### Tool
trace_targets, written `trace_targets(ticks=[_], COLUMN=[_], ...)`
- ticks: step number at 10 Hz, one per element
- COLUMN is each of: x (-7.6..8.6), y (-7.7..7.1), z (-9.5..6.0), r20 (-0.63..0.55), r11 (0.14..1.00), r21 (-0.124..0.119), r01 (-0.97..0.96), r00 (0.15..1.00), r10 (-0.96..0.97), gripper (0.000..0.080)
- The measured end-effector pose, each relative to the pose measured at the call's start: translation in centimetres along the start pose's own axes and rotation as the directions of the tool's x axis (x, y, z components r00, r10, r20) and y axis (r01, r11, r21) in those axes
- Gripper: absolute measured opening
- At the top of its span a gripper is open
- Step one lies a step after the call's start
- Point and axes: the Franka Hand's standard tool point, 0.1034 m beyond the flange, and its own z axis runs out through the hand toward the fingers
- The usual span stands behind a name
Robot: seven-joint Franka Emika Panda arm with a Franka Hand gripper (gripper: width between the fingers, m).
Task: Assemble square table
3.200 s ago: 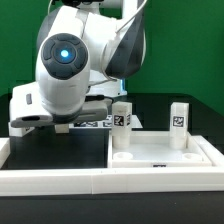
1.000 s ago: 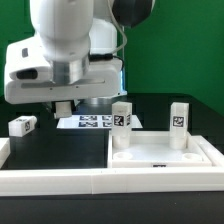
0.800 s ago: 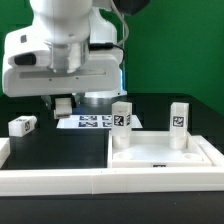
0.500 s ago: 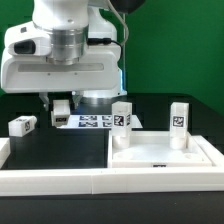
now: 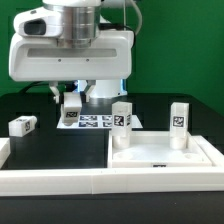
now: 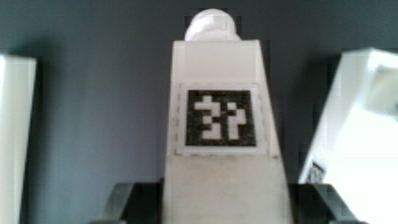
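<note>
The white square tabletop (image 5: 165, 152) lies rim-up at the exterior view's right. Two white legs stand upright on its far corners, one (image 5: 122, 124) on the left and one (image 5: 179, 122) on the right. A third leg (image 5: 22, 125) lies loose on the black table at the left. My gripper (image 5: 72, 101) hangs above the table left of the tabletop, shut on a fourth leg (image 6: 221, 120). In the wrist view that leg fills the middle, tag facing the camera and peg end pointing away. The dark jaws press both its sides.
The marker board (image 5: 95, 122) lies behind the held leg. The white U-shaped border wall (image 5: 60, 181) runs along the front and the left and right edges. Blurred white shapes (image 6: 365, 110) flank the held leg in the wrist view. A green backdrop stands behind.
The arm has lifted off the left side and shifted toward the exterior view's right, with the leg now in the jaws. The loose leg at the left has come fully into sight.
</note>
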Motion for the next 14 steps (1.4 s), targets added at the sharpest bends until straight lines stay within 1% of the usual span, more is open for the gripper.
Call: trace_targets(ticks=[1, 2, 3, 6, 7, 8, 9, 10, 11, 12, 14], x=[1.4, 2.2, 2.0, 2.0, 2.2, 3.1, 4.4, 5.5, 6.4, 6.8, 6.7], y=[-1.2, -2.0, -1.7, -1.8, -2.4, -3.9, -5.2, -5.8, -6.4, -7.1, -6.8], z=[-0.9, -1.4, -1.1, -1.0, -1.1, -1.7, -2.4, -3.0, -3.5, -3.5, -3.3], r20=[-0.021, -0.035, -0.032, -0.03, -0.031, -0.032, -0.036, -0.048, -0.064, -0.082, -0.078], r11=[1.0, 1.0, 1.0, 1.0, 1.0, 1.0, 0.999, 0.999, 0.999, 0.999, 0.999], r21=[-0.004, -0.007, -0.007, -0.007, -0.003, 0.005, 0.012, 0.015, 0.013, 0.007, 0.008], r01=[-0.003, 0.009, 0.007, 0.007, 0.001, -0.03, -0.044, -0.047, -0.049, -0.036, -0.039], r00=[1.0, 0.999, 0.999, 1.0, 1.0, 0.999, 0.998, 0.998, 0.997, 0.996, 0.996], r10=[0.003, -0.01, -0.007, -0.008, -0.001, 0.03, 0.044, 0.048, 0.05, 0.036, 0.039], gripper=[0.0291, 0.0291, 0.0291, 0.0291, 0.0291, 0.0291, 0.0291, 0.0291, 0.0291, 0.0291, 0.0291])
